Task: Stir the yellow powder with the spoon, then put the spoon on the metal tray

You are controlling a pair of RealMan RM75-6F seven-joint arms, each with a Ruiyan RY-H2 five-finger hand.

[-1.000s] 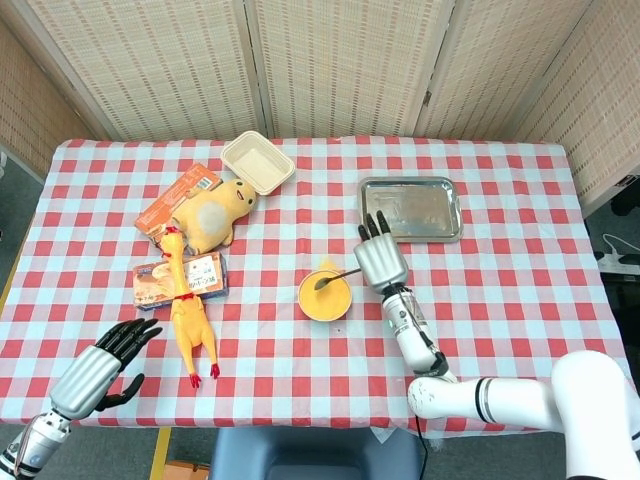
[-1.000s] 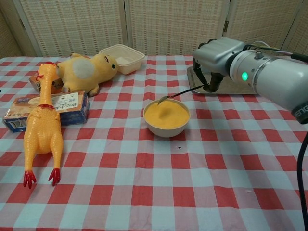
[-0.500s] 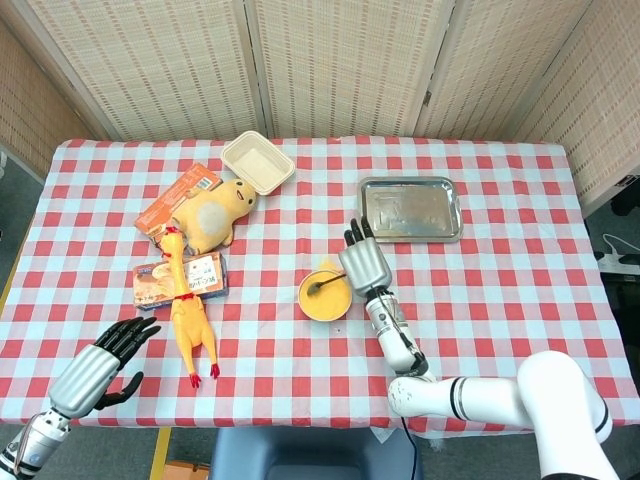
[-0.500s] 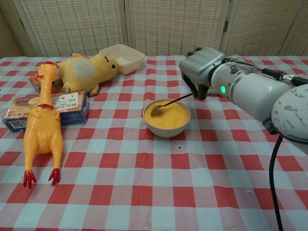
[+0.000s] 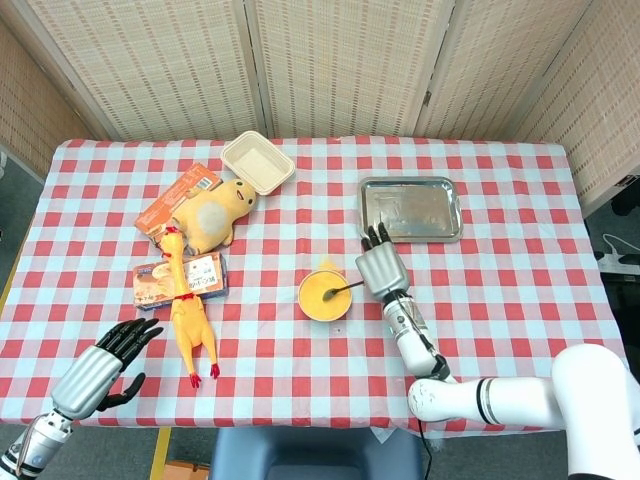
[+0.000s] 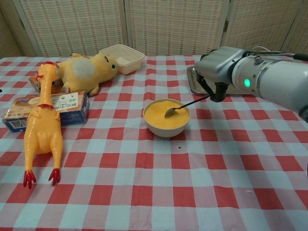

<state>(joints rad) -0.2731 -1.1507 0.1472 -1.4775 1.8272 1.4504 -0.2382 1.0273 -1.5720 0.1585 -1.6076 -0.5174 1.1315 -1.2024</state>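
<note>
Spoon [image 6: 185, 104] pinched by right hand [image 6: 216, 72], tip in yellow powder [image 6: 163, 114]; left hand [image 5: 100, 365], head view only, spread, empty.

red-and-white checked tablecloth [image 5: 500, 300], yellow powder [image 6: 163, 114], silver metal tray [image 5: 411, 209], orange-yellow rubber chicken [image 6: 42, 130]

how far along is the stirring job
Nothing looks finished yet. In hand: the right hand holds the spoon with its tip in the yellow powder in the bowl, so stirring looks under way. Left: moving the spoon to the metal tray, which sits bare behind the bowl. The left hand is idle near the table's front edge, holding nothing.
</note>
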